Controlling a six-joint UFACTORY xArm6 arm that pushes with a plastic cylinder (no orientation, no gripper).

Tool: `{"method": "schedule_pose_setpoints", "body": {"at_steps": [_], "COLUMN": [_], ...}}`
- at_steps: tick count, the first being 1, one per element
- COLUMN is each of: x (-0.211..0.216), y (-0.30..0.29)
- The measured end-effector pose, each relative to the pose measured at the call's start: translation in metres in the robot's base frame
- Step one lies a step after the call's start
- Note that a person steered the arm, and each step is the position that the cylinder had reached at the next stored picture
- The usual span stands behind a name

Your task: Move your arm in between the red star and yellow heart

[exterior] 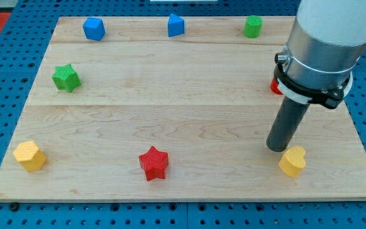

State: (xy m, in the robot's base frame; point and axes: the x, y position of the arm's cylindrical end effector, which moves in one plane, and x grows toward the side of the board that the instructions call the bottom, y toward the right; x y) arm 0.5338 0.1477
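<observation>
The red star (154,163) lies near the view's bottom, a little left of the middle. The yellow heart (293,160) lies at the bottom right. My tip (276,147) rests on the board just up and left of the yellow heart, very close to it, and far to the right of the red star. The rod rises from the tip into the wide grey arm body at the top right.
A yellow block (30,156) sits at the bottom left. A green star (66,77) is at the left. Two blue blocks (94,28) (176,25) and a green block (253,27) line the top edge. A red block (275,86) is partly hidden behind the arm.
</observation>
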Motion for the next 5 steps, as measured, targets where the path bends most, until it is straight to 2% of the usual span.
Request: {"method": "schedule_pose_setpoints", "body": {"at_steps": [4,5], "x": [-0.006,-0.006], "y": [-0.032,-0.073]}}
